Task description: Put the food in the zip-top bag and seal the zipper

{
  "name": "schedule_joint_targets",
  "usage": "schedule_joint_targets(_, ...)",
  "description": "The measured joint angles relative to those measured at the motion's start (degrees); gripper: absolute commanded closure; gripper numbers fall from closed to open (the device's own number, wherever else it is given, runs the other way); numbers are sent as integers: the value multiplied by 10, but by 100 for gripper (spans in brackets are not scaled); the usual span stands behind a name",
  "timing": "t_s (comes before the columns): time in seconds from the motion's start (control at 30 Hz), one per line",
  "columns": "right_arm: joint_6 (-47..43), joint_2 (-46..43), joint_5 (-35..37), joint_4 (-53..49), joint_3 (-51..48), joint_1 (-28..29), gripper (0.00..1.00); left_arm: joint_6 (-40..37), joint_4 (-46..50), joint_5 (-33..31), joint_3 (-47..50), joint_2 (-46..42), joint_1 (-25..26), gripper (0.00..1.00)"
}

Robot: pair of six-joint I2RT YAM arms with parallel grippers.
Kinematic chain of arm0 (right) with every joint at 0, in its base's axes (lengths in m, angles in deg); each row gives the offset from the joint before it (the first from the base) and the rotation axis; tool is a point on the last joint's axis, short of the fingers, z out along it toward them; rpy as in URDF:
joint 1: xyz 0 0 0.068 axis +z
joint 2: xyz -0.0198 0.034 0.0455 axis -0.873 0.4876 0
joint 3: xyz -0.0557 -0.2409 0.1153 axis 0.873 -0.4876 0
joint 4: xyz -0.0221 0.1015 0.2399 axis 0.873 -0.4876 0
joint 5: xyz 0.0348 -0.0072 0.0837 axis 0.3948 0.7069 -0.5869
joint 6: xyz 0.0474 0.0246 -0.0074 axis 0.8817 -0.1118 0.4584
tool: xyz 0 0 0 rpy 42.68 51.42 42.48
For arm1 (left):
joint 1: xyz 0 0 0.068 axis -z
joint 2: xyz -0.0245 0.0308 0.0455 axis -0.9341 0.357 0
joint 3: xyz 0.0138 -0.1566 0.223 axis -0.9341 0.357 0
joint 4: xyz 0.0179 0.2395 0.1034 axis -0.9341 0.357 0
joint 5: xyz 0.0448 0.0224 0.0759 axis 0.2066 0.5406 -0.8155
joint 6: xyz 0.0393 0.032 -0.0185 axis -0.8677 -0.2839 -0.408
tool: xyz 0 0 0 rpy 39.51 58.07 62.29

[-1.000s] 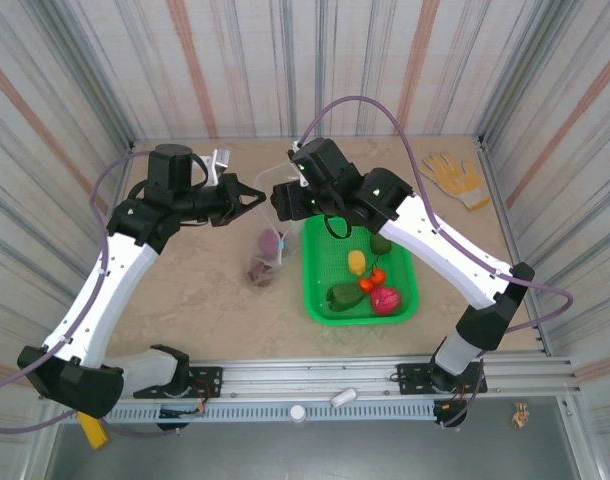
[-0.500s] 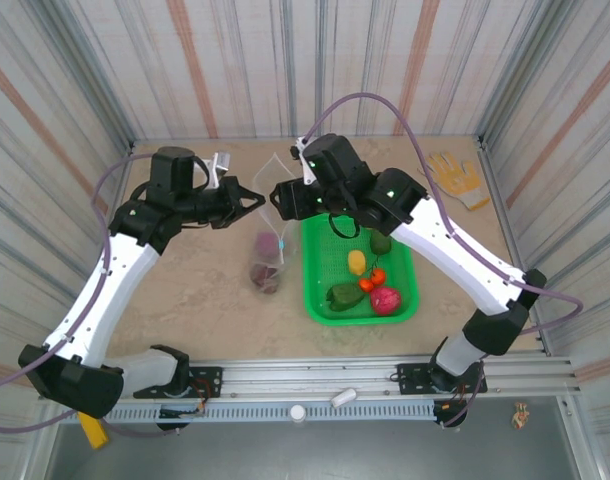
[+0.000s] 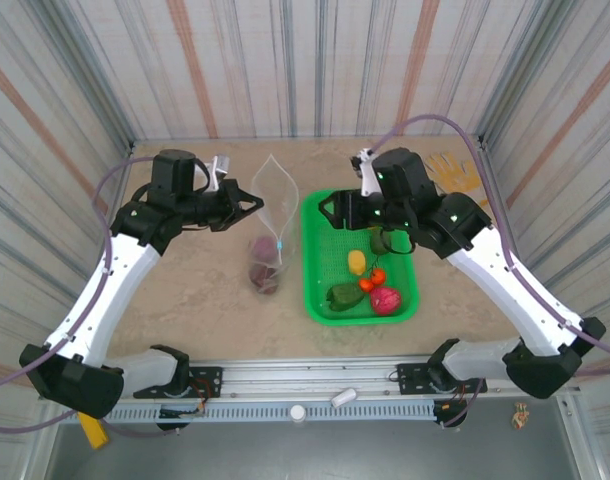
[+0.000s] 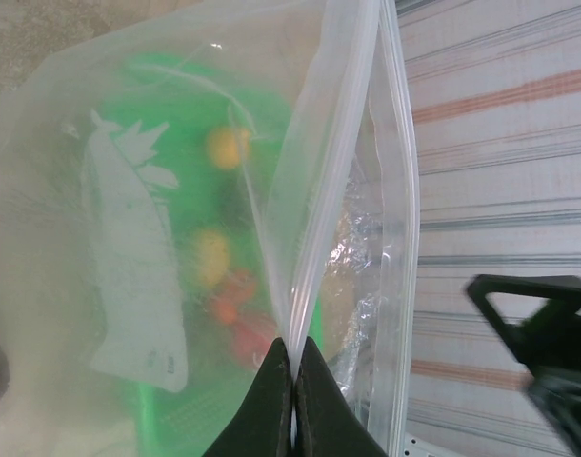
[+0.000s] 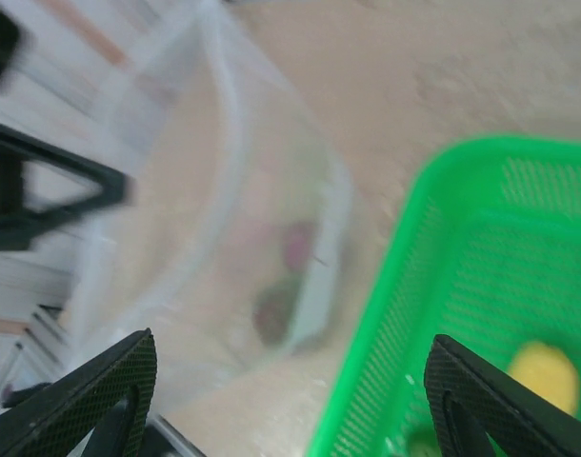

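Left gripper [image 4: 292, 381] is pinched shut on the mouth edge of the zip-top bag [image 3: 269, 205], holding it upright with purple food [image 3: 264, 262] at its bottom. Right gripper [image 3: 330, 207], jaws spread and empty, hovers over the far left corner of the green basket [image 3: 311, 262] just beside the bag, which contains yellow, green, red and magenta pieces [image 3: 357, 262].

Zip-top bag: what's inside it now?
A purple piece and a darker piece sit low in the zip-top bag. Creased plastic hides their shapes and anything under them.
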Motion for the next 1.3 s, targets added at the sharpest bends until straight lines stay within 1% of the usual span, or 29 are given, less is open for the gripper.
schedule_joint_targets(0.1, 6, -22, 0, -18, -67, -22, 25, 0, 1, 0, 1, -4, -3, 100)
schedule_joint_targets(0.23, 8, -23, 3, -55, -142, -26, 25, 0, 1, 0, 3, -4, -3, 100)
schedule_joint_targets(0.43, 28, -23, 44, -118, -203, -22, 21, 1, 1, 1, 9, -5, -3, 100)
schedule_joint_targets(0.63, 62, -20, 71, -135, -266, -18, 18, 1, 0, 3, 17, -5, -3, 100)
schedule_joint_targets(0.87, 68, 16, 91, -123, -306, -15, 16, 1, 1, 5, 18, -6, -3, 100)
schedule_joint_targets(1.0, 68, 50, 98, -105, -322, -15, 12, 3, 0, 5, 23, -6, -3, 100)
schedule_joint_targets(1.13, 65, 84, 96, -86, -334, -15, 11, 3, -1, 6, 25, -6, -3, 100)
schedule_joint_targets(1.23, 62, 102, 93, -71, -335, -15, 14, 3, -1, 7, 26, -6, -3, 100)
schedule_joint_targets(1.3, 60, 115, 91, -59, -335, -15, 18, 3, -1, 7, 26, -6, -3, 100)
